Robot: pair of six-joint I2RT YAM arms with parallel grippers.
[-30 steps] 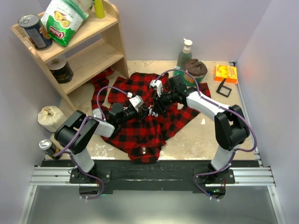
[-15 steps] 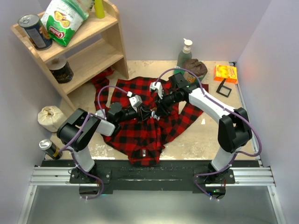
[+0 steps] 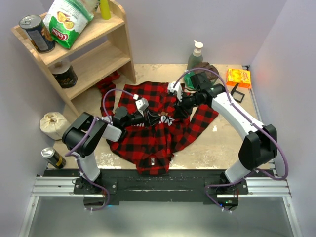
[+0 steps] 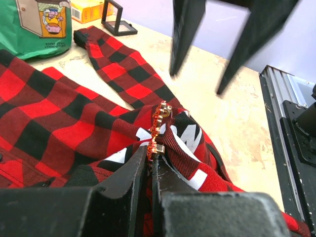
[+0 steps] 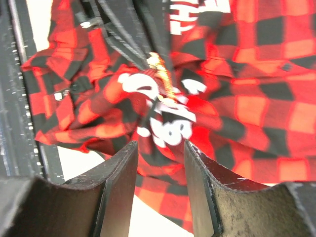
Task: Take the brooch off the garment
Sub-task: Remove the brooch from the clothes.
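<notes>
On the table (image 4: 224,116), left tool (image 4: 150,165) clamps a raised fold of the plaid shirt (image 4: 59,113), gold brooch (image 4: 159,126) sits on that fold just past its tips, right tool (image 5: 160,145) hangs open and empty above.

1. You see your right gripper (image 5: 160,148) at the bottom. Its two dark fingers (image 5: 116,187) are apart, with nothing between them.
2. Just past them lies a bunched-up red-and-black checked flannel shirt (image 5: 256,98).
3. White block letters (image 5: 165,126) sit on a raised fold of the shirt.
4. A tiny gold brooch (image 5: 160,69) is at the top of that fold.
5. The left gripper (image 5: 148,49) is at the top, its dark fingers close together right by the brooch.
6. A bit of pale table (image 5: 79,168) shows at the lower left.
</notes>
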